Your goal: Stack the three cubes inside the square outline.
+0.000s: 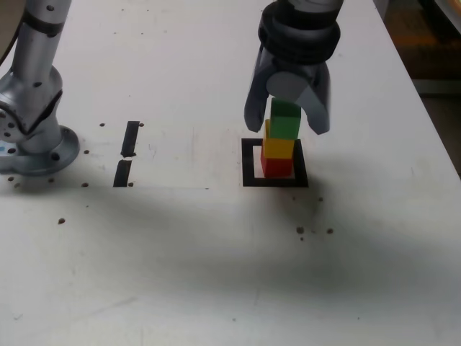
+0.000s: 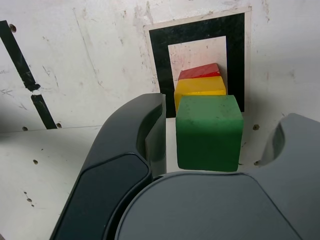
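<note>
Now green cube [image 1: 285, 122] atop yellow [image 1: 277, 148], red [image 1: 276, 166] (tool [image 1: 288, 119] spread).

Green cube [image 1: 286, 120], yellow cube [image 1: 278, 147], red cube [image 1: 276, 166], black-taped square outline [image 1: 250, 164].

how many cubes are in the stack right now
3, all in one stack inside the black tape square outline: the small red cube at the bottom, the yellow cube on it, the green cube on top, between the open jaws.

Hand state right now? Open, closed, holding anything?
Hand: open, straddling the green cube atop the stack; wrist view shows a gap on one side, so not gripping it.
</note>
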